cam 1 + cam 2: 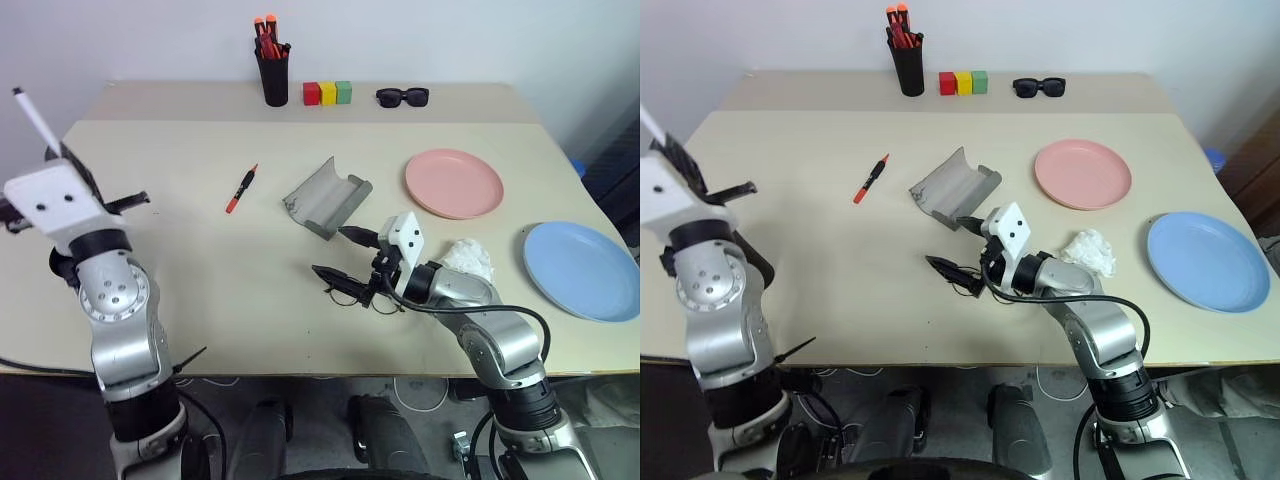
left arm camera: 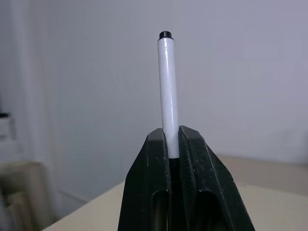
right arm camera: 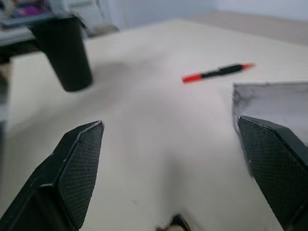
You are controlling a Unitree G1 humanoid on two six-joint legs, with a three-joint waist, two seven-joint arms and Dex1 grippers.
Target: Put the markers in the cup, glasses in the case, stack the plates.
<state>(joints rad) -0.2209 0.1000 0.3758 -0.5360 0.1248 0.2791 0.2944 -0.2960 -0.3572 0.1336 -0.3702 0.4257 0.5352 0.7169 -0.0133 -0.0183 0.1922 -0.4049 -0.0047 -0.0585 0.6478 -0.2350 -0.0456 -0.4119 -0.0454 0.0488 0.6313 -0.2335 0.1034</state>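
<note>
My left gripper [image 2: 174, 139] is raised at the table's left side, shut on the white marker [image 2: 168, 96], which sticks up out of its fingers [image 1: 35, 120]. The red marker [image 1: 241, 188] lies on the table left of the open grey case [image 1: 325, 195]. My right gripper [image 1: 346, 257] stands open just above the table in front of the case, with the wire-framed glasses [image 1: 968, 284] lying right below its fingers. The black cup [image 3: 62, 53] stands at the left, mostly hidden behind my left arm in the eye views. The pink plate [image 1: 453, 183] and the blue plate [image 1: 582, 270] lie apart on the right.
A crumpled white cloth [image 1: 468, 258] lies beside my right forearm. Along the back edge stand a black pen holder with orange pens [image 1: 272, 70], three coloured blocks [image 1: 327, 93] and black sunglasses [image 1: 402, 96].
</note>
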